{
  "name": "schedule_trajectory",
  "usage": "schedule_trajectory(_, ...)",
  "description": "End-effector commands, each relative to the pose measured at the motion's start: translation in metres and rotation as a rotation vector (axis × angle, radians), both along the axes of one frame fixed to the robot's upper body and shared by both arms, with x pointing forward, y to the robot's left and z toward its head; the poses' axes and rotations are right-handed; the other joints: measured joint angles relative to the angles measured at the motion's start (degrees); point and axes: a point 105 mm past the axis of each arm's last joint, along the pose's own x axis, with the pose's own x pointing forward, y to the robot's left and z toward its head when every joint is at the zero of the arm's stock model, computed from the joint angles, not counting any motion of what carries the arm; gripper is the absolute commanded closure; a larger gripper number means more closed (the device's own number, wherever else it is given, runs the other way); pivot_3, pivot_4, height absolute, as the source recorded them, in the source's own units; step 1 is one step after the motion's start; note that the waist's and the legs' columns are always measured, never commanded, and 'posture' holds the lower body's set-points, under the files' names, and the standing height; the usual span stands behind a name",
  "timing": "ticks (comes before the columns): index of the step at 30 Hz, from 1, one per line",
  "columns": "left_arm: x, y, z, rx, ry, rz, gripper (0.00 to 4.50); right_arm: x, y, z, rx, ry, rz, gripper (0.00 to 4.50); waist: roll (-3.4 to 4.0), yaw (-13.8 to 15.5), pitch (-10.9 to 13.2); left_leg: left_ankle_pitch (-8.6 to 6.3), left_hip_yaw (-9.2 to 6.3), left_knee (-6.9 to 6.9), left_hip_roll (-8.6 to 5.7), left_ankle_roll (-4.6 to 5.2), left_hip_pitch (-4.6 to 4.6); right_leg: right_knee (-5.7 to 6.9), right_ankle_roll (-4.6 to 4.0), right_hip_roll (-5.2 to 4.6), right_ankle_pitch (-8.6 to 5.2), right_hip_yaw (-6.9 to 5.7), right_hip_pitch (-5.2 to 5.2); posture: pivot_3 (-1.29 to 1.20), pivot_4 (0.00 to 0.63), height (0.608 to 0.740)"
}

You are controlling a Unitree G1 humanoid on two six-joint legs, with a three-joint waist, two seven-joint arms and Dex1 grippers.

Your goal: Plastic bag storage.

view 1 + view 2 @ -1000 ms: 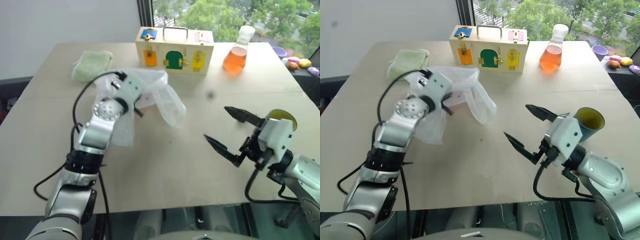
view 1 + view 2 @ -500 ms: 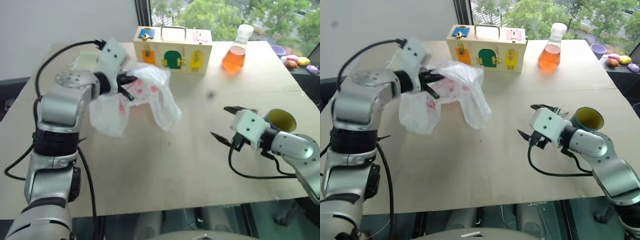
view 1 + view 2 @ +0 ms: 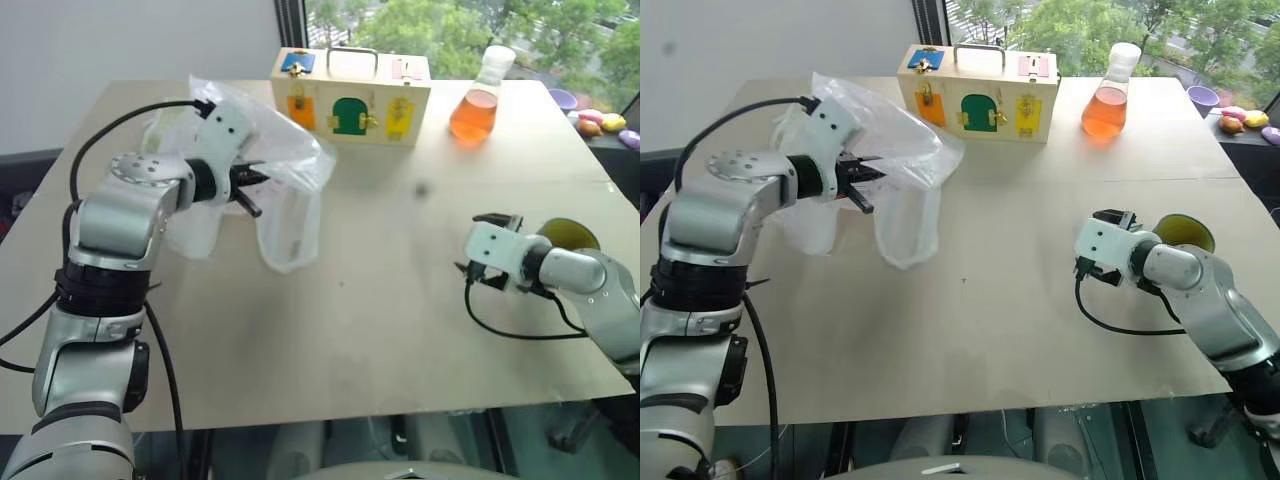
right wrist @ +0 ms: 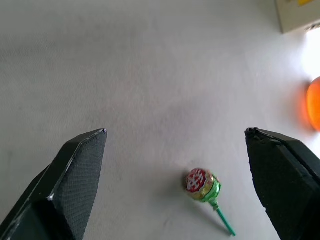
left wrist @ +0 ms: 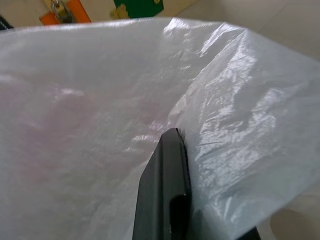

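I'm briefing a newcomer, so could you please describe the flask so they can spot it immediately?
Start at the table's far edge by the window. Right of the wooden box stands the flask: clear, cone-shaped, white-capped, and the only thing holding orange liquid.

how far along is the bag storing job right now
Early on. Done: the left gripper is shut on the plastic bag and holds it up off the table, the bag hanging loose and unfolded. In hand: the right gripper is open and empty, low over the table, a wrapped lollipop between its fingers. Left: gathering the bag and putting it away.
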Motion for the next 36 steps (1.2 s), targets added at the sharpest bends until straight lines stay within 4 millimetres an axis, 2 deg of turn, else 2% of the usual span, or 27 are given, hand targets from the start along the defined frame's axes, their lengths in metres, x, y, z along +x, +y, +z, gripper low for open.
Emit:
schedule_trajectory(1,-0.005,0.002,0.016,-0.039,-0.072,0.039,4.45,0.002,0.000,0.027,0.121,0.003,-0.051,0.00,0.00,0.1,0.0,0.00,-0.02,0.00,0.01,0.00,0.02,0.06,-0.01,0.02,0.00,0.00,0.00,0.00,0.150,0.740)
schedule_trajectory(5,-0.008,0.000,0.010,-0.063,-0.077,0.064,4.45,0.002,-0.014,0.029,0.053,-0.026,-0.102,0.00,0.01,0.4,0.0,0.00,-0.03,0.02,0.00,0.00,0.05,0.10,0.00,0.02,0.00,-0.01,0.00,0.00,0.150,0.740)
schedule_trajectory(8,-0.009,-0.001,0.010,-0.087,-0.087,0.083,4.45,-0.006,-0.011,0.061,0.318,-0.021,-0.168,0.00,0.00,0.4,0.0,0.00,-0.04,0.13,-0.01,0.00,-0.03,0.10,0.00,0.00,0.00,-0.01,0.01,0.00,0.150,0.740)
schedule_trajectory(10,-0.009,0.001,0.010,-0.096,-0.090,0.099,4.45,-0.016,-0.009,0.074,0.438,-0.017,-0.190,0.00,0.01,0.5,0.0,0.00,-0.07,0.13,-0.01,0.00,-0.05,0.12,0.00,0.01,0.01,-0.02,0.00,0.00,0.150,0.740)
schedule_trajectory(12,-0.007,0.002,0.006,-0.108,-0.083,0.111,4.45,-0.039,0.004,0.085,0.585,0.040,-0.140,0.00,0.01,0.5,0.0,0.00,-0.14,0.12,0.00,0.00,-0.04,0.14,0.00,0.02,0.01,-0.06,0.00,0.00,0.150,0.740)
schedule_trajectory(15,-0.003,-0.002,0.001,-0.124,-0.069,0.105,4.45,-0.081,0.018,0.088,0.665,0.086,-0.037,0.00,0.02,0.6,0.0,0.00,-0.16,0.12,0.00,0.00,-0.02,0.16,-0.01,0.02,0.01,-0.08,0.02,0.00,0.150,0.740)
schedule_trajectory(17,0.004,-0.007,-0.001,-0.130,-0.063,0.087,4.45,-0.095,0.007,0.082,0.623,0.083,-0.118,0.00,0.02,1.2,0.0,-0.01,-0.22,0.12,-0.01,0.01,-0.04,0.13,-0.01,0.02,0.00,-0.16,0.06,0.00,0.150,0.740)
schedule_trajectory(20,0.012,-0.015,-0.001,-0.137,-0.062,0.058,4.45,-0.097,-0.022,0.076,0.516,0.056,-0.304,0.00,0.03,1.4,0.0,-0.01,-0.10,0.19,-0.08,0.01,-0.03,0.13,0.01,-0.07,0.01,-0.09,0.06,0.00,0.150,0.740)
schedule_trajectory(24,0.020,-0.023,0.000,-0.129,-0.064,0.017,4.45,-0.096,-0.045,0.068,0.415,0.073,-0.456,0.00,-0.02,1.3,-0.1,0.00,-0.07,0.24,-0.14,0.02,0.07,0.19,0.02,-0.13,0.01,-0.06,0.11,0.00,0.150,0.740)
schedule_trajectory(30,0.019,-0.023,0.001,-0.129,-0.069,0.018,4.45,-0.097,-0.072,0.061,0.212,0.134,-0.440,0.00,0.03,0.7,-0.1,0.00,-0.04,0.24,-0.09,0.02,0.05,0.17,0.01,-0.09,0.01,-0.03,0.11,0.00,0.150,0.740)
schedule_trajectory(36,0.011,-0.014,0.000,-0.129,-0.083,0.054,4.45,-0.084,-0.094,0.059,0.091,0.156,-0.370,0.00,0.02,0.4,-0.1,0.00,0.04,0.23,-0.09,0.02,0.07,0.12,0.04,-0.09,0.00,0.04,0.11,0.00,0.150,0.740)
